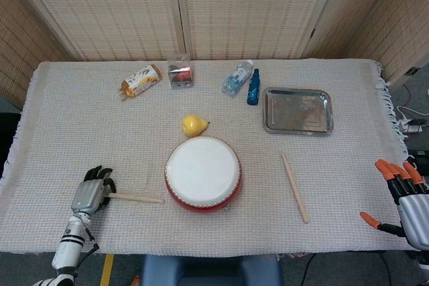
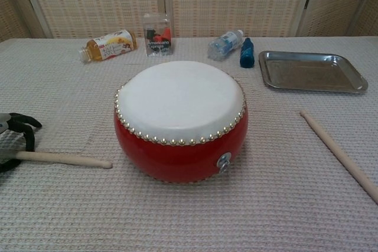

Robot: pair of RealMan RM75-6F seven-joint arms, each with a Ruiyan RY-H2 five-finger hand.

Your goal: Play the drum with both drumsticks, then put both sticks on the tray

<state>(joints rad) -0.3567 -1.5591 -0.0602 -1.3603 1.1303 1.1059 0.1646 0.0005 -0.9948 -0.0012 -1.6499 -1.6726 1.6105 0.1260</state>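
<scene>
A red drum [image 1: 203, 173] [image 2: 180, 120] with a white skin stands at the middle of the table. My left hand [image 1: 90, 192] [image 2: 13, 140], at the front left, grips the end of one wooden drumstick [image 1: 134, 197] [image 2: 62, 159], whose tip lies just left of the drum. The other drumstick [image 1: 294, 186] [image 2: 339, 153] lies loose on the cloth to the right of the drum. My right hand [image 1: 401, 195] hovers open at the table's right edge, well away from that stick. The metal tray [image 1: 297, 110] [image 2: 310, 71] sits at the back right.
A yellow pear [image 1: 194, 125] lies just behind the drum. Along the back are an orange bottle [image 1: 139, 80], a small clear box [image 1: 179, 72], a water bottle [image 1: 237, 76] and a small blue bottle [image 1: 253, 86]. A woven cloth [image 1: 80, 132] covers the table.
</scene>
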